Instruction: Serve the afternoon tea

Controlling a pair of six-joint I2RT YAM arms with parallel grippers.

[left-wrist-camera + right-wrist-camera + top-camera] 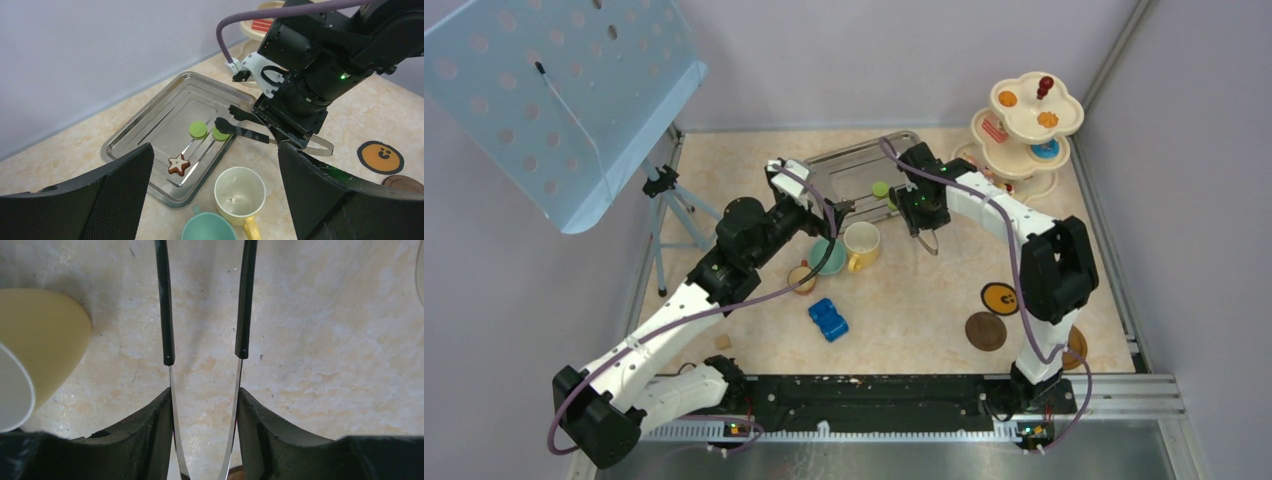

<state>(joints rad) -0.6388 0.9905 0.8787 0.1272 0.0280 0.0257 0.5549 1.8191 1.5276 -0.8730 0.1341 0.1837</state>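
Step in hand, as judged: a green macaron (220, 133) is being picked off the steel tray (144, 112) w/ the black tongs (245, 131), for transfer to the three-tier stand (1027, 108) at the far right corner of the table (904, 300). The tray is set at the table's far edge, approx mid-way along.

Right hand (204, 395): closed on the tongs' metal handles, which are pressed between both fingers. The tong arms are seen apart in the wrist view, so nothing is pinched yet. Left hand (215, 148): held wide, empty, hung by the tray's near rim.

Macaron vs. hand: it lies at the tray's right end, just beside the nearer tong tip. Whether it sits between both tips cannot be told. A 2nd green macaron (198, 130) lies just to its left, and a star biscuit (178, 164) is nearer the tray's near rim.

Next move, as judged: the tips are to be lined up either side of the macaron, then squeezed gently, since a small flat pc is easily flicked away. It is then to be lifted clear of the rim and carried to the stand, where several cakes are already set.

The yellow mug (240, 192) and teal cup (207, 227) stand just off the tray's near rim. An orange-faced coaster (999, 298) and a brown coaster (985, 331) lie well apart from them, toward the right edge, so the cups are judged not yet served
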